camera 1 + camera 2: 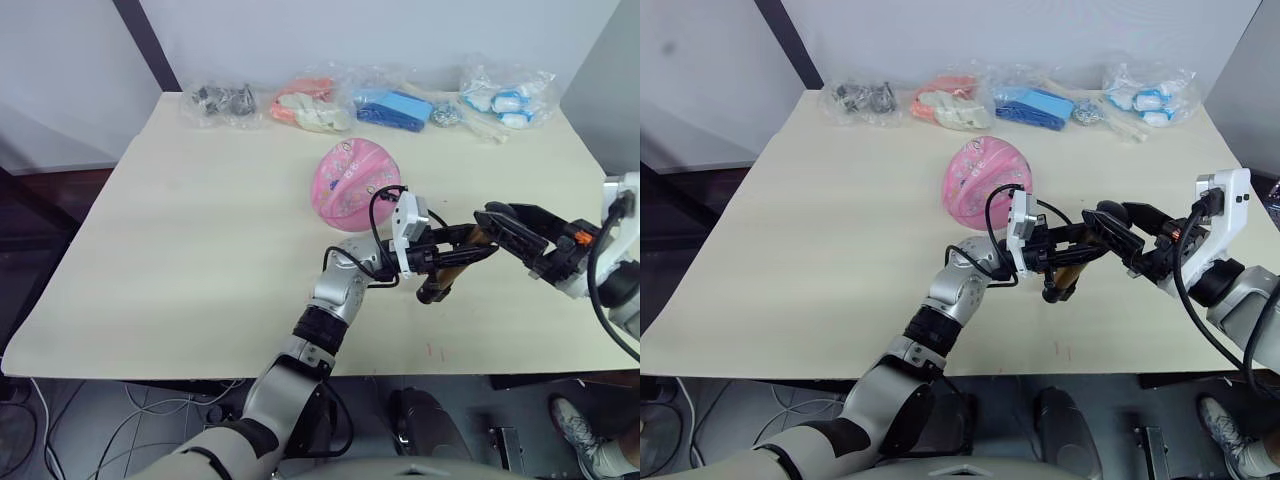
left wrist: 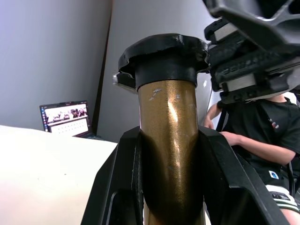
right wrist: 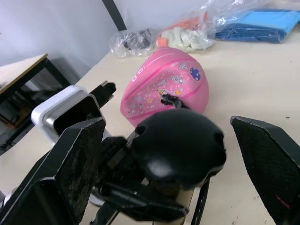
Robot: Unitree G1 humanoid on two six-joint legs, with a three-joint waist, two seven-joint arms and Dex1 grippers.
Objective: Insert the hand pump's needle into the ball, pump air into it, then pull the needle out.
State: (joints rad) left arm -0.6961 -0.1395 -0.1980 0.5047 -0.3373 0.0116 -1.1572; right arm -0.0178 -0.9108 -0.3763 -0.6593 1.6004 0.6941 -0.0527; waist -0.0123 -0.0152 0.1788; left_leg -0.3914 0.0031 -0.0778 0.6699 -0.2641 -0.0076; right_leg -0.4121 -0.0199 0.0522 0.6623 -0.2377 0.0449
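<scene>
Pale table (image 1: 180,250) under grey wall; bagged items (image 1: 310,105) along far edge. Ball (image 1: 352,183) at frame centre. Left gripper (image 2: 171,187) pinching hand pump (image 2: 168,154) barrel; right gripper (image 3: 173,154) jaws spread beside pump's cap. Laptop (image 2: 65,118), seated person (image 2: 262,136) behind.

Four plastic bags (image 1: 310,103) line the table's (image 1: 180,240) far edge.

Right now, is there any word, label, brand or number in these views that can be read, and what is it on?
None can be read.
Ball: flower and cartoon prints with small marks, too small to read.
Laptop screen: content too blurred to read.
Person's black shirt: a small mark, unreadable.
Hand pump: no lettering seen on its barrel.
</scene>
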